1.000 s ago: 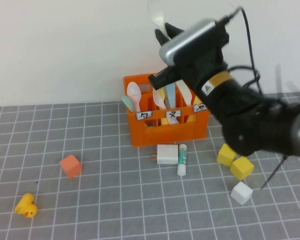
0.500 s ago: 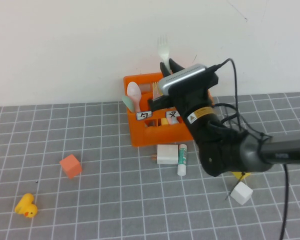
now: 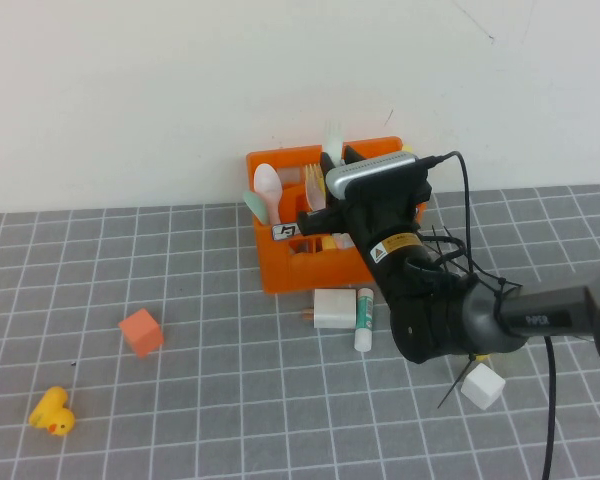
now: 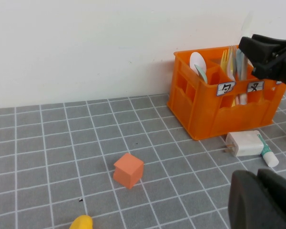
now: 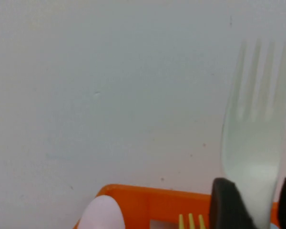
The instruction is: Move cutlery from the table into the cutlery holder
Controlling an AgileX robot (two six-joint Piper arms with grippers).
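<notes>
Two fingers [image 5: 227, 202] of the right gripper [image 5: 252, 205] are opening around the cream-white fork [image 5: 255, 143], tines up, directly above the cutlery holder [image 3: 310, 272]; left gripper [image 4: 262, 200] hangs well apart, finger state unclear

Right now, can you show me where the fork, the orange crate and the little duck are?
fork [image 5: 253, 143]: right wrist view, its pale head, between the right gripper's fingers.
orange crate [image 3: 325, 272]: high view, its front wall.
duck [image 3: 52, 411]: high view, its yellow body.
</notes>
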